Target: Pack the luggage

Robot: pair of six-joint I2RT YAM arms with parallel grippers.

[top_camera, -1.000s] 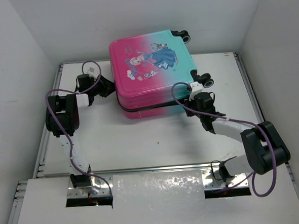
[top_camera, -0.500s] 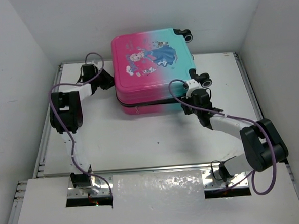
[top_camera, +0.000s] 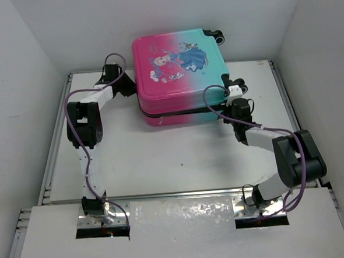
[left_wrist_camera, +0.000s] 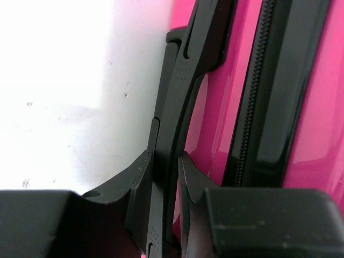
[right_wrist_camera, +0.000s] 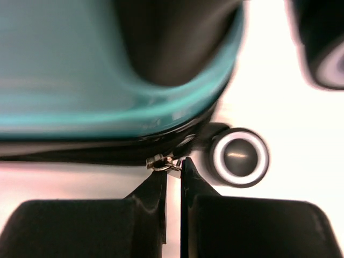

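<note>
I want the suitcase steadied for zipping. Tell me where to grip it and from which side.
Grip the black side handle on the pink end of the luggage, coming from the left. It is a thin strap bowed off the shell, narrow enough for jaws; the left gripper is shut on it.

Gripper (right_wrist_camera: 173, 164) jaws pinch a small metal pull (right_wrist_camera: 160, 163) at their tips. The teal luggage (right_wrist_camera: 64, 70) lies directly ahead. A black wheel (right_wrist_camera: 239, 157) sits just right of the tips.

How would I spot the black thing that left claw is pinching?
Start at the luggage, flat on the table. Go to its pink end, where the left gripper pinches the handle: a smooth, curved black bar, unlike the toothed zipper beside it.
</note>
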